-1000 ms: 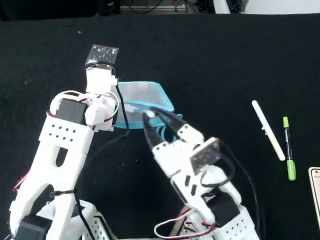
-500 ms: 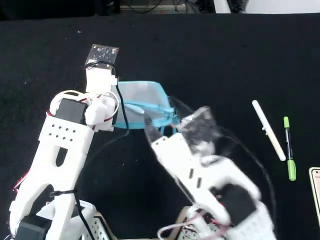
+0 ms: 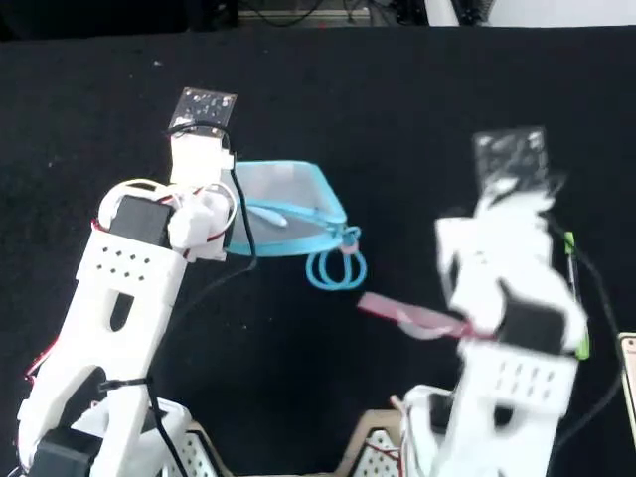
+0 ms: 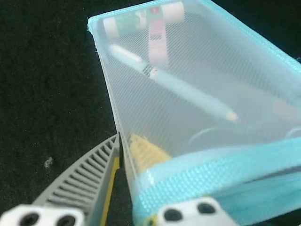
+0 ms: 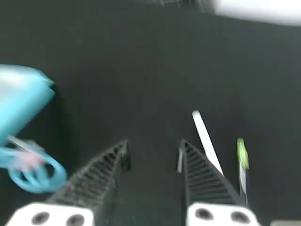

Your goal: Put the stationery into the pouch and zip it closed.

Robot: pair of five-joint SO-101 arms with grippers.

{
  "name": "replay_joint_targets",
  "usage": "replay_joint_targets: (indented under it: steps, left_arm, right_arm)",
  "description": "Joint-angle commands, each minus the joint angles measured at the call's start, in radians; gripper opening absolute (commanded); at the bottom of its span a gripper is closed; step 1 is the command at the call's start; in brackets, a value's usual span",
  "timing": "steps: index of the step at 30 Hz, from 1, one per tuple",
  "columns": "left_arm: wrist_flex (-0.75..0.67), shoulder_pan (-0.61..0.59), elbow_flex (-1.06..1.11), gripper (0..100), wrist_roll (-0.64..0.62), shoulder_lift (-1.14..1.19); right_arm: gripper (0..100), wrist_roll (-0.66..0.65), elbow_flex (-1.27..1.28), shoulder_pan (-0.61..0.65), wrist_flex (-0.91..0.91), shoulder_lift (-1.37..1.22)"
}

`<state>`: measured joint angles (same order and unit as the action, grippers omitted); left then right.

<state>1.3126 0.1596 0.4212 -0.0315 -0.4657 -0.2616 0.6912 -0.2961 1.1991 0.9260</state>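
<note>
Translucent turquoise-trimmed mesh pouch (image 3: 283, 199) lies upper left of centre on the black counter (image 3: 417, 119), its edge pinched by the left fingers (image 4: 89, 188). The right fingers (image 5: 202, 174) gape empty near the white pen (image 5: 204, 136) and green marker (image 5: 242, 153) at right. They should straddle the pen's middle crosswise before closing.

We are in what looks like a robotics lab: a desk (image 3: 417, 109) draped in black cloth carries a left arm (image 3: 124, 298) and a right arm (image 3: 512, 338) of white printed plastic with bare wiring. Loose cables (image 3: 288, 12) trail along the far edge, below a pale wall (image 3: 556, 10).
</note>
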Motion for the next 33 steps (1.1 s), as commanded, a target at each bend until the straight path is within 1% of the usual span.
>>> replay_joint_targets:
  steps: [1, 3, 6, 15, 22, 27, 33]
  left_arm:
    - [0.003, -0.008, 0.036, 3, -0.003, 0.02]
    - [0.003, -0.008, 0.036, 3, -0.003, 0.02]
    - [0.003, -0.008, 0.036, 3, -0.003, 0.02]
    - [0.003, -0.008, 0.036, 3, -0.003, 0.02]
    - [0.003, -0.008, 0.036, 3, -0.003, 0.02]
    - [0.003, -0.008, 0.036, 3, -0.003, 0.02]
    - [-0.002, -0.008, 0.036, 3, -0.003, 0.02]
  right_arm:
    - [15.2, -0.02, -0.012, -0.137, -0.094, -0.206]
    - [15.2, -0.037, -0.031, -0.163, -0.143, -0.312]
    - [15.2, -0.101, -0.091, -0.176, -0.187, -0.464]
    - [15.2, -0.233, -0.344, -0.19, -0.196, -0.848]
    - [15.2, -0.245, -0.573, -0.238, -0.199, -1.058]
    - [15.2, -0.315, -0.7, -0.233, -0.192, -1.213]
    - [15.2, -0.321, -0.84, -0.219, -0.19, -1.382]
